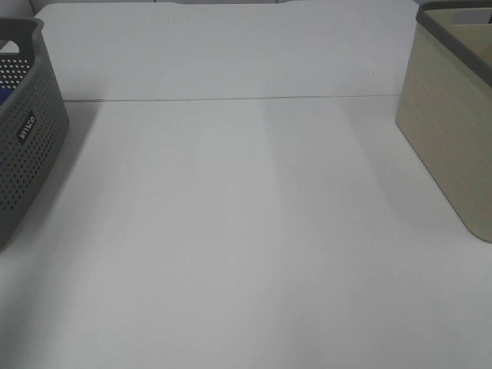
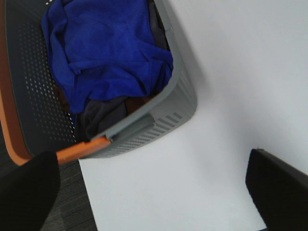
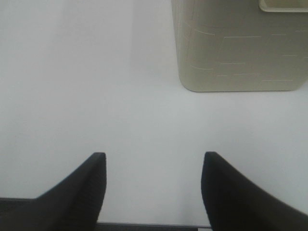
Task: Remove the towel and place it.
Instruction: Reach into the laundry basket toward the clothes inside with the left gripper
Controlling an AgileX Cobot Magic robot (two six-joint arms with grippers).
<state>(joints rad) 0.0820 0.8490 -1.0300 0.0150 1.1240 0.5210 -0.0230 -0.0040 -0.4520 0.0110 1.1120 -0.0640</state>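
Seen from above, the white desk [image 1: 246,231] carries two baskets, one grey basket [image 1: 27,131] and one beige basket [image 1: 450,131]. At the left wrist, several towels lie bunched inside the grey basket, and the left claw [image 2: 154,185] is spread and empty short of it (I'd aim for a raised fold and pinch deep). At the right wrist, the right claw [image 3: 154,187] is parted and empty, near the beige basket.

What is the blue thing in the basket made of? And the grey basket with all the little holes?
The towel looks like soft, fuzzy cloth, maybe microfibre: it crumples into floppy folds and has no shine. The grey basket seems to be hard plastic with a dull finish: it has a smooth moulded rim and neat rows of small holes in its walls.
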